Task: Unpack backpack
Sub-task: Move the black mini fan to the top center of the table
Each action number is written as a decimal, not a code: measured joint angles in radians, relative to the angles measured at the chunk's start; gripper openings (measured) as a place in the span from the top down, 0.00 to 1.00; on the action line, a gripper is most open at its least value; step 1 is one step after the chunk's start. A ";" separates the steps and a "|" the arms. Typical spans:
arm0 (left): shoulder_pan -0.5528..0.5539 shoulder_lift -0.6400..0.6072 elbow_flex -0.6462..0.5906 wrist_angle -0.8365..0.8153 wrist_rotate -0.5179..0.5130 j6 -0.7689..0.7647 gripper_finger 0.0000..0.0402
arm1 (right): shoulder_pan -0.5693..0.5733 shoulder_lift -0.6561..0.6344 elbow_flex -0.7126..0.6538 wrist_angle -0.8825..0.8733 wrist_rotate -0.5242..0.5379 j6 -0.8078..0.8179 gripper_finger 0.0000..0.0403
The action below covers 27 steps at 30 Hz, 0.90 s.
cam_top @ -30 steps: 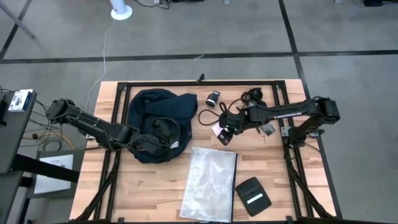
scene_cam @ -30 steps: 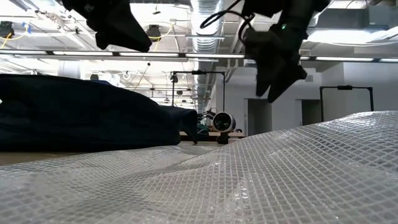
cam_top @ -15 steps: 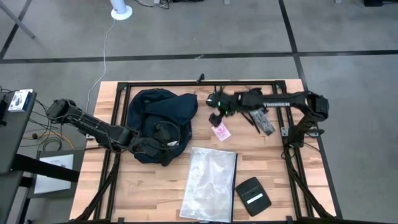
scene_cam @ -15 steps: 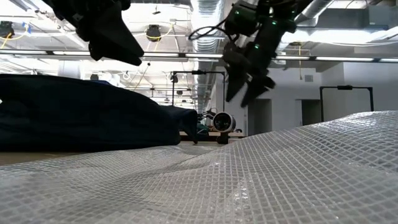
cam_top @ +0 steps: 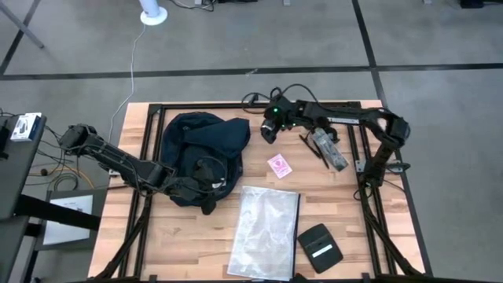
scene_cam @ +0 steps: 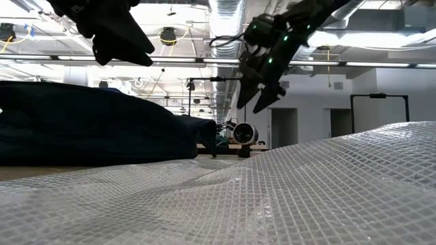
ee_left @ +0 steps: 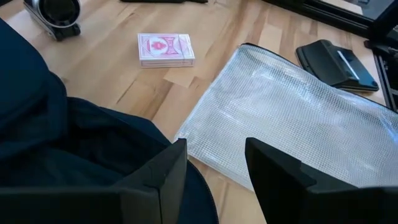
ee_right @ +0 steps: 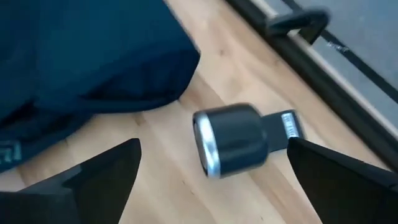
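Note:
The dark navy backpack (cam_top: pixel 203 149) lies slumped on the table's left half. My left gripper (cam_top: pixel 206 182) stands open over its near right edge (ee_left: pixel 93 143). My right gripper (cam_top: pixel 269 126) is open near the far edge. It hangs above a small black cylinder with a silver rim (ee_right: pixel 233 140), its fingers on either side of the cylinder and apart from it. The cylinder lies on its side on the wood, just right of the backpack (ee_right: pixel 93 56). A pink card box (cam_top: pixel 278 166) lies flat between the two grippers. My left gripper is open over the backpack's near edge; I cannot tell whether its fingers touch the cloth.
A clear mesh plastic bag (cam_top: pixel 263 232) and a flat black pouch (cam_top: pixel 320 246) lie near the front edge. A grey tool (cam_top: pixel 326 149) and black cables (cam_top: pixel 318 118) sit at the far right. A black metal frame (cam_top: pixel 314 103) runs along the table's edges.
My right gripper has left the pink card box lying on the table and gone up and toward the far edge. It now hangs over the black cylinder. The card box stays where it was set down.

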 joint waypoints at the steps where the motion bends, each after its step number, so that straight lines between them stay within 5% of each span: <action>1: 0.000 0.000 0.000 0.003 0.000 -0.001 0.62 | -0.005 0.023 0.000 0.015 -0.021 0.001 0.04; 11: 0.000 0.000 0.000 0.008 -0.001 -0.057 0.62 | -0.017 0.181 0.090 0.057 -0.035 -0.034 0.06; 27: 0.000 0.000 0.001 0.004 -0.002 -0.073 0.62 | 0.024 0.107 0.129 -0.074 -0.056 0.031 0.06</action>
